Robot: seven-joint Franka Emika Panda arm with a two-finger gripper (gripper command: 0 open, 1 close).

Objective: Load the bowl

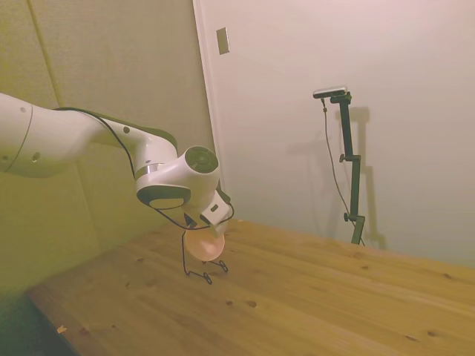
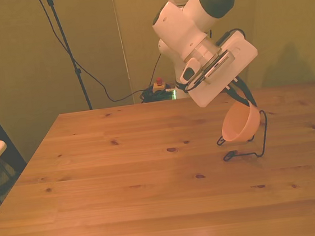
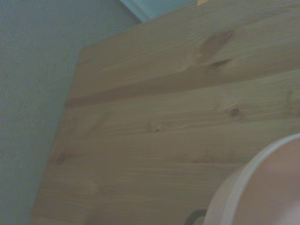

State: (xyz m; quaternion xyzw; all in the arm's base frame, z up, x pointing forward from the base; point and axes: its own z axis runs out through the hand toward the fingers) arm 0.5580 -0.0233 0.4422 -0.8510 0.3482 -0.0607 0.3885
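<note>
Currently the bowl [image 2: 241, 124] is held tilted on edge by the hand [image 2: 240, 99], closed on its rim, low over the black wire rack [image 2: 259, 140] on the tabletop [image 2: 124, 178] — an angle seemingly chosen so it can be slotted between the wires. Whether it rests in the rack cannot be told.

Side and front cameras share the table [image 2: 124, 178]; wrist camera looks close.

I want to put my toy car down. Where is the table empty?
Most of the wooden table is bare: everything on the front view's left and along the near edge. It's crowded only at the front view's right, where the gripper holds the bowl over the wire rack.
</note>
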